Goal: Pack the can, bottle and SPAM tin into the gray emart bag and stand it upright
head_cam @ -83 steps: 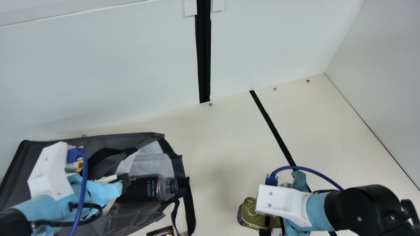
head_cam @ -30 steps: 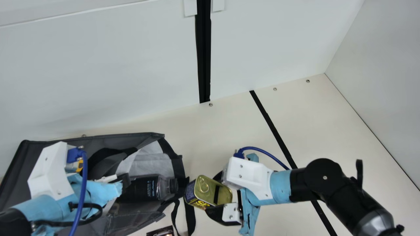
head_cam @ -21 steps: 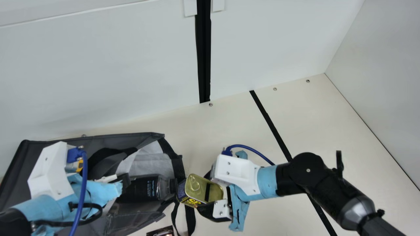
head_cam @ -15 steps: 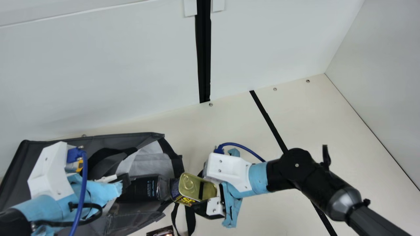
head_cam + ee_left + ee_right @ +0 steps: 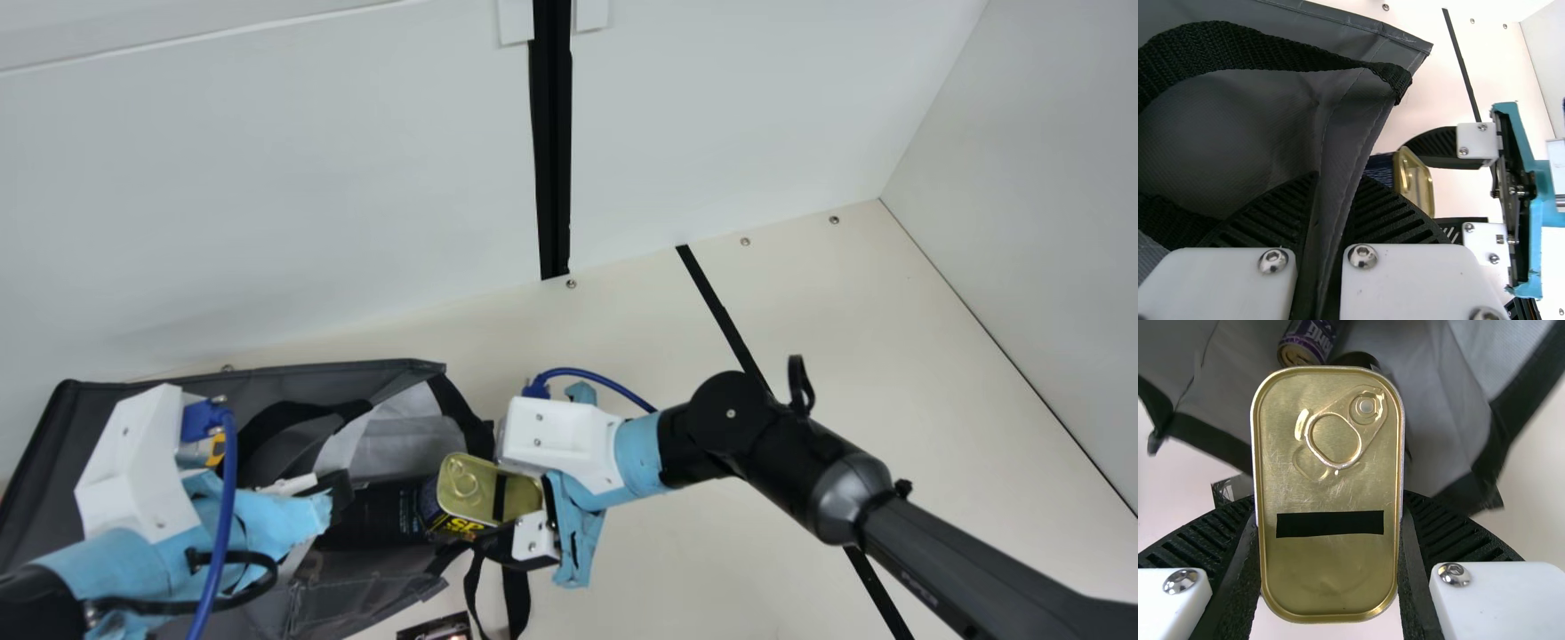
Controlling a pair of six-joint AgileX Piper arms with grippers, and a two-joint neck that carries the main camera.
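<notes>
Holding the SPAM tin (image 5: 471,484) at the mouth of the gray emart bag (image 5: 302,378).
My right gripper (image 5: 489,498) is pinching the tin by its sides; my left gripper (image 5: 331,494) is pinching bag fabric. The bag is lying near the desk's (image 5: 622,356) far edge, the bottle (image 5: 382,511) and purple can (image 5: 1305,347) resting inside.
</notes>
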